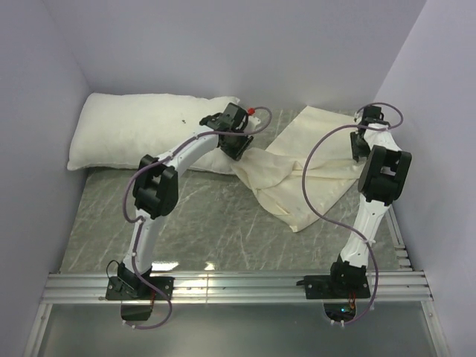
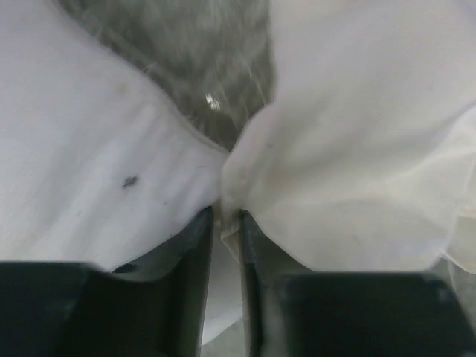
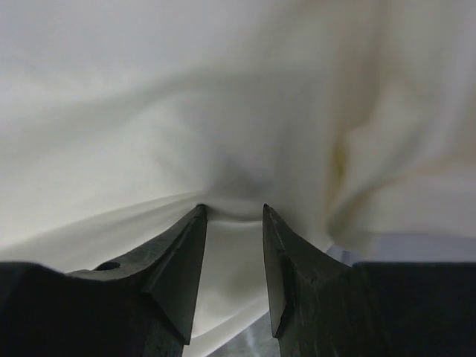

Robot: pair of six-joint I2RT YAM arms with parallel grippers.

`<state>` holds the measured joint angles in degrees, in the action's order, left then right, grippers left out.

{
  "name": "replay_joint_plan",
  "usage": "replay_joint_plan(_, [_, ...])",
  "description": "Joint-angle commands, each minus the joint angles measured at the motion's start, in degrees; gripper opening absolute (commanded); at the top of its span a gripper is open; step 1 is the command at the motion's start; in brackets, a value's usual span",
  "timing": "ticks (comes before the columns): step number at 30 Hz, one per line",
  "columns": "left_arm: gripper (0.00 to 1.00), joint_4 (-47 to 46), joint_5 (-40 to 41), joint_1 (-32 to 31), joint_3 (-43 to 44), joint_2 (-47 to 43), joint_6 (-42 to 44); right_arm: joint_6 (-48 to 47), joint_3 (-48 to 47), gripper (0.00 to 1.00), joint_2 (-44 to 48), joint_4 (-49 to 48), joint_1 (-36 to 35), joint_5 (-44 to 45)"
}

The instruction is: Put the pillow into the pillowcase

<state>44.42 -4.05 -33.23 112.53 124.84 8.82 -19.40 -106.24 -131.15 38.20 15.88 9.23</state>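
Note:
The plump white pillow (image 1: 141, 130) lies along the back left of the table. The cream pillowcase (image 1: 312, 171) is spread and rumpled at the back right, one corner reaching the pillow's right end. My left gripper (image 1: 236, 145) is at that meeting point. In the left wrist view its jaws (image 2: 227, 212) stand slightly apart, with a fold of cream cloth lying loose in the narrow gap, the pillow (image 2: 89, 149) to the left and the pillowcase (image 2: 357, 149) to the right. My right gripper (image 1: 362, 145) is at the pillowcase's far right side. It is open (image 3: 234, 210), its tips pressed into the pillowcase (image 3: 223, 89).
The grey marbled tabletop (image 1: 208, 216) shows in front of the cloth. Pale purple walls (image 1: 37, 149) close in the left, back and right sides. An aluminium rail (image 1: 238, 286) carrying both arm bases runs along the near edge.

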Motion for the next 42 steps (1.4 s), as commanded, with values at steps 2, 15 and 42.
replay_joint_plan(2, [0.64, -1.9, -5.0, 2.1, 11.0, 4.4, -3.0, -1.5, -8.0, 0.54, 1.6, 5.0, 1.9, -1.6])
replay_joint_plan(15, [0.99, -4.7, -11.6, 24.7, -5.5, -16.7, 16.6, -5.3, 7.7, 0.77, 17.8, 7.9, -15.6, -22.5])
replay_joint_plan(42, [0.0, 18.3, -2.9, 47.4, -35.3, -34.7, 36.1, 3.9, -18.8, 0.57, -9.2, 10.9, -22.8, -13.0])
